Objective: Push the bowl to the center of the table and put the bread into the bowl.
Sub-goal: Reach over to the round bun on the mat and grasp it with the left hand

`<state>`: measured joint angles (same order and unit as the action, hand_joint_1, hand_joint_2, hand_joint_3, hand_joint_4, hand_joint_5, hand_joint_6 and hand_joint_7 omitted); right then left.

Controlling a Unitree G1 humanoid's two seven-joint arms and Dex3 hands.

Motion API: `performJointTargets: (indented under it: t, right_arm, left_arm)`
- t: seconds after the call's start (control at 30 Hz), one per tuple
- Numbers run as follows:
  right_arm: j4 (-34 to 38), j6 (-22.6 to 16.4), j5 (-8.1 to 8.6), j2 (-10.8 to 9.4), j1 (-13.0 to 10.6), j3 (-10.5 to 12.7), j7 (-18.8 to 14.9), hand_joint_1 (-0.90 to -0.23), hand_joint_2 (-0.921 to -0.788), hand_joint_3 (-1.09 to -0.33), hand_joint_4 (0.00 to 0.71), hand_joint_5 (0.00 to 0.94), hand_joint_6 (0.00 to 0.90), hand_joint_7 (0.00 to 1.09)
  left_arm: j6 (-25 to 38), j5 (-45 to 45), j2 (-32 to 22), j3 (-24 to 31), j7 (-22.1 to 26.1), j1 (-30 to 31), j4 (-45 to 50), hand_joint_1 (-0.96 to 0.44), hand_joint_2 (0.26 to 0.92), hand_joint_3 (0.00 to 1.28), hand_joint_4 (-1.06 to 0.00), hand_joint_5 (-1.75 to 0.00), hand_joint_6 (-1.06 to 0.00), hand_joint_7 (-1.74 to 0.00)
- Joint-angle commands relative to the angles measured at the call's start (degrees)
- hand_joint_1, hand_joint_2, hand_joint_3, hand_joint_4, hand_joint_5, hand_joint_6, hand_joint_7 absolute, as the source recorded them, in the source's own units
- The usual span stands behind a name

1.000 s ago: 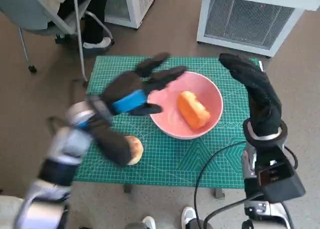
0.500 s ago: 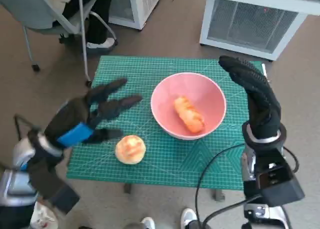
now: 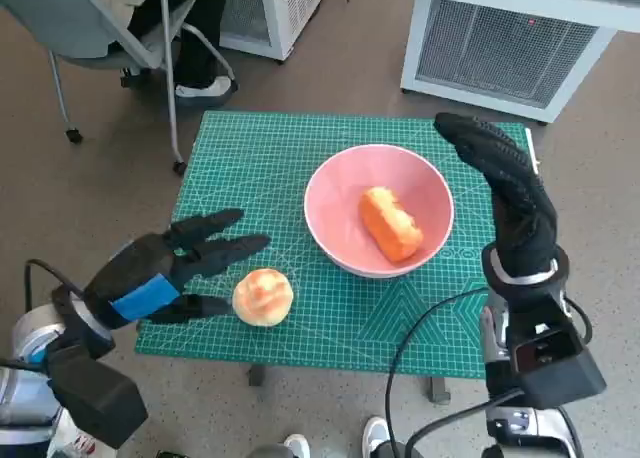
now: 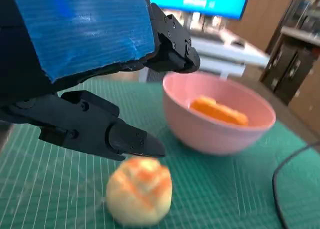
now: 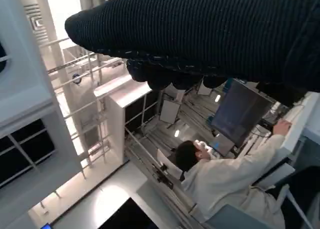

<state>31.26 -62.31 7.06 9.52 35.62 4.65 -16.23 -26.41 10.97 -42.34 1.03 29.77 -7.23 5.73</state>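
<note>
While the pink bowl point(image 3: 378, 210) sits right of centre on the green cutting mat point(image 3: 250, 158) covering the counter, one piece of bread, an orange elongated loaf point(image 3: 390, 222), already lies inside it, tilted against the inner wall. Second piece, a round pale bun point(image 3: 263, 297), is on the mat near the front edge, left of the bowl and apart from it. Left hand point(image 3: 165, 271) hovers low at the mat's near-left corner, fingers point(image 4: 100, 131) spread apart and holding nothing; the fingertips point toward the bun, just beside it, and in the left wrist view one fingertip hangs right above the bun point(image 4: 139, 190), contact unclear. Right hand point(image 3: 505, 193) is raised at the right side of the bowl, well above its rim, gloved fingers extended together toward the far edge, nothing in it; it does not touch the bowl. Right wrist view shows only the glove point(image 5: 210, 34) and a person point(image 5: 225, 174) seated at a desk with a monitor. Grey chair point(image 3: 100, 28) and white units stand on the floor beyond the counter's far side.
</note>
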Motion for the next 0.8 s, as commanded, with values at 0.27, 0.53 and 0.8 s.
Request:
performJointTargets:
  t: [0.27,0.53,0.8]
  right_arm:
    - [0.28,0.91,1.73,1.12,-0.07,-0.59,-1.44,-0.614,-0.921,-0.818,0.270,0.002,-0.001,0.59]
    - [0.06,1.05,2.10,1.61,-0.23,-0.57,-1.82,-0.625,-0.921,-0.817,0.270,0.002,-0.001,0.59]
    - [-0.55,1.41,2.72,1.87,-0.46,-0.65,-2.37,-0.629,-0.921,-0.817,0.270,0.001,-0.001,0.59]
  left_arm:
    - [4.64,2.79,2.65,-6.73,2.39,-3.89,-4.95,-0.25,0.894,0.00,-0.28,0.00,-0.41,0.00]
    - [7.34,5.56,5.39,-11.63,3.58,-8.46,-11.54,-0.20,0.885,0.00,-0.30,-0.01,-0.42,0.00]
    - [11.86,8.48,6.72,-15.72,6.15,-12.55,-17.02,-0.12,0.888,0.00,-0.38,-0.03,-0.49,-0.03]
